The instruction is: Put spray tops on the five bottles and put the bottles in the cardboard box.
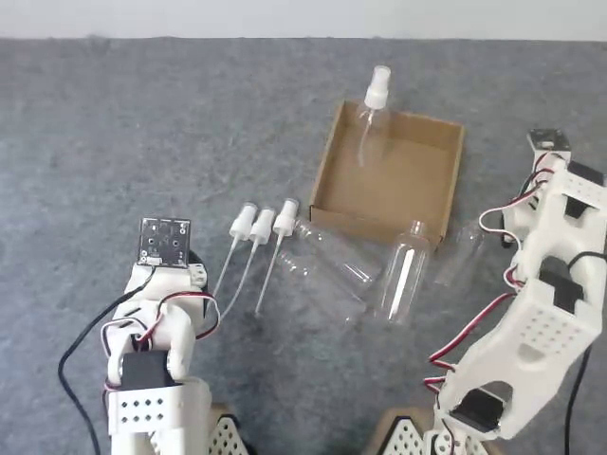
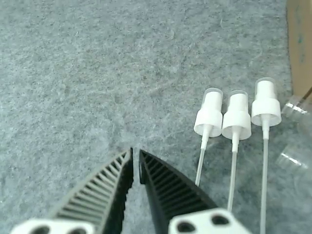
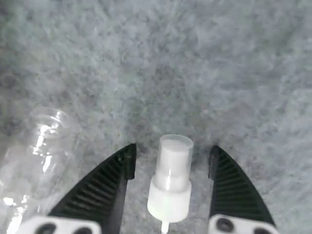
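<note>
— How far along was the job?
— About 1 of 5 done, as I judged it. 1 capped bottle appeared to stand upright in the far corner of the cardboard box.

— And the others?
— 4 uncapped bottles lay on the grey table just in front of the box, none inside it. 3 loose spray tops lay in a row beside them, tubes pointing away from the box.

— That made 4 tops.
— The 5th spray top sat between the fingers of the right gripper. They were spread either side of it with a gap on both sides, not pinching it. 1 uncapped bottle lay just beside.

— The left gripper?
— Pressed nearly together on nothing, over bare table near the 3 tops.

— What was left?
— 4 tops to fit and 4 bottles to box. The count was 5 bottles, 5 tops, 1 box.
</note>
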Robot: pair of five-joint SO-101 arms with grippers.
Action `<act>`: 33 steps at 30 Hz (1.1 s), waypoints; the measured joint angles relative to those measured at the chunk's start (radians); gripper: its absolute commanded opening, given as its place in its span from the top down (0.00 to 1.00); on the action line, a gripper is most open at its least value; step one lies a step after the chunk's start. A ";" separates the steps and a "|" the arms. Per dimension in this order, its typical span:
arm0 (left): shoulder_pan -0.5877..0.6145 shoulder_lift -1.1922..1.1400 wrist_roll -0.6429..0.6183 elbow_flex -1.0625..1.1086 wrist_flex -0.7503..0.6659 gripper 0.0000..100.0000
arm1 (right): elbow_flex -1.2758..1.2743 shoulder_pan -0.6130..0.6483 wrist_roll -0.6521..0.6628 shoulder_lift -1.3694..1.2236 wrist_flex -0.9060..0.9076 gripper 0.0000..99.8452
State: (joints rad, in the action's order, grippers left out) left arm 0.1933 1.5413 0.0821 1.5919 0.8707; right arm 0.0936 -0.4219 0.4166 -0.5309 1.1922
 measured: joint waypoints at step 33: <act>-0.002 0.000 0.000 0.000 0.000 0.99 | 0.474 -0.002 -0.005 -0.032 0.361 0.98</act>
State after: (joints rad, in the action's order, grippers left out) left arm 0.1918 1.5413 0.0821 1.5919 0.8707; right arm 0.5677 -0.4235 0.4120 -0.5631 1.5528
